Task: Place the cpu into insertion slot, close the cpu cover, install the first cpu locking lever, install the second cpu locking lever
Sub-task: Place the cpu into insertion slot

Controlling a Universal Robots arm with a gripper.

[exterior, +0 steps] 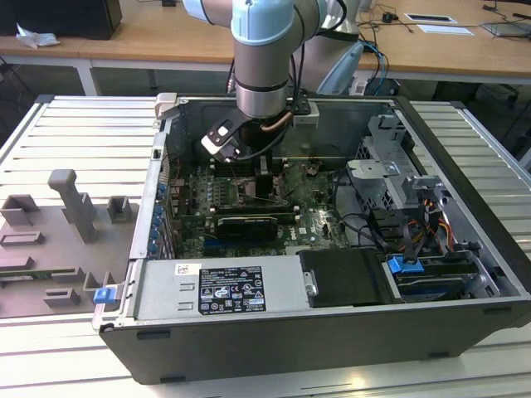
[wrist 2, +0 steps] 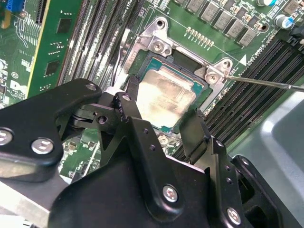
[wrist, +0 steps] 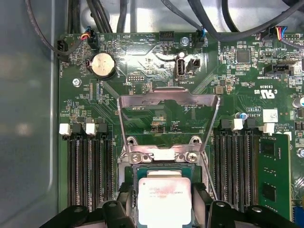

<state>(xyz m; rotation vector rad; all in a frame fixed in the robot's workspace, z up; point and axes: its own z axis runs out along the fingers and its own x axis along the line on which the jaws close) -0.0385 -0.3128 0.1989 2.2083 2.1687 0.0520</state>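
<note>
Gripper (wrist 2: 163, 114) open astride one cpu (wrist 2: 164, 95) at one insertion slot (wrist 2: 144, 64), one cpu cover (wrist: 166, 98) raised

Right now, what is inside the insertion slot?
The cpu is in the insertion slot, with the pincer astride it. The slot's floor under the cpu is covered, so it cannot be seen.

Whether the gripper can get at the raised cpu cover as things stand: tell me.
Probably yes. The cpu cover stands swung up and open just beyond the cpu, where the gripper is. Nothing lies between them, so the way looks free.
</note>
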